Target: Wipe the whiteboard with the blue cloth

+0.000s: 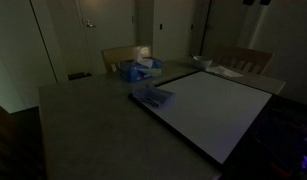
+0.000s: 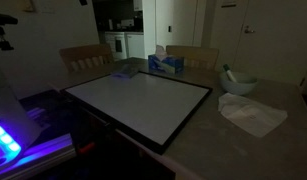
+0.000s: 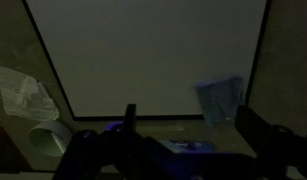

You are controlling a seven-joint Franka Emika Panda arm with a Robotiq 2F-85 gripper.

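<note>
The whiteboard [image 1: 208, 108] lies flat on the table and shows in both exterior views [image 2: 138, 100] and in the wrist view [image 3: 153, 55]. The blue cloth [image 1: 151, 97] lies crumpled at one corner of the board, partly over its edge [image 2: 124, 70]. In the wrist view the cloth [image 3: 219, 100] is between and just beyond my fingers, well below them. My gripper [image 3: 193, 125] is open and empty, high above the table near the board's edge. Only the gripper's fingertips show at the top edge of the exterior views.
A blue tissue box [image 2: 166, 63] stands past the board's edge. A pale bowl [image 2: 238, 84] and a white cloth [image 2: 251, 115] lie beside the board. Chairs [image 2: 85, 57] stand behind the table. The room is dim.
</note>
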